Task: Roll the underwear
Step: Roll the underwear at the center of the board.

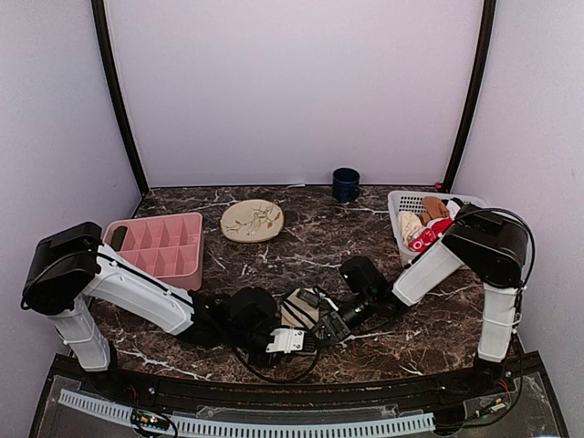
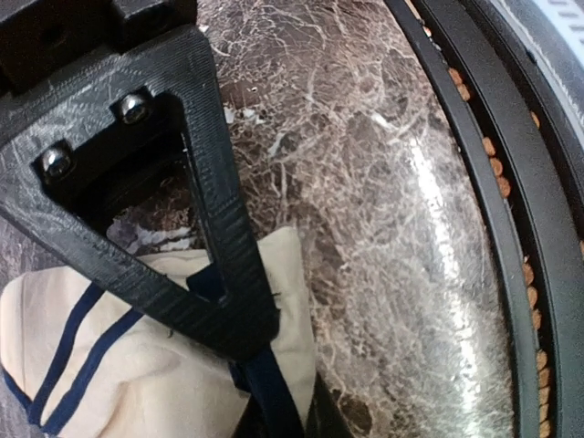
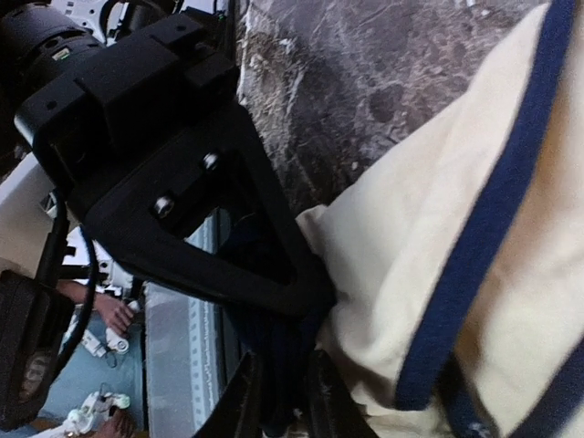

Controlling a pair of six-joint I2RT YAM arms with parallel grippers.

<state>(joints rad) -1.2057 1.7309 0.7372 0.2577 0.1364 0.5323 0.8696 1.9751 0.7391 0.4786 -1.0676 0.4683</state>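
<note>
As underwear (image 1: 297,310) lies on table (image 1: 301,233), L tool (image 2: 274,383) & R tool (image 3: 283,365) each clamp its dark trim.

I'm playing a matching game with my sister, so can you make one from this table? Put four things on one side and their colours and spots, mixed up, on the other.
Things
1. mug
2. divided tray
3. basket
4. underwear

Colour and place
A. pink, on the left side
B. cream with dark trim, near the front edge
C. dark blue, at the back
D. white, on the right side

Pairs: 1-C, 2-A, 3-D, 4-B
</note>
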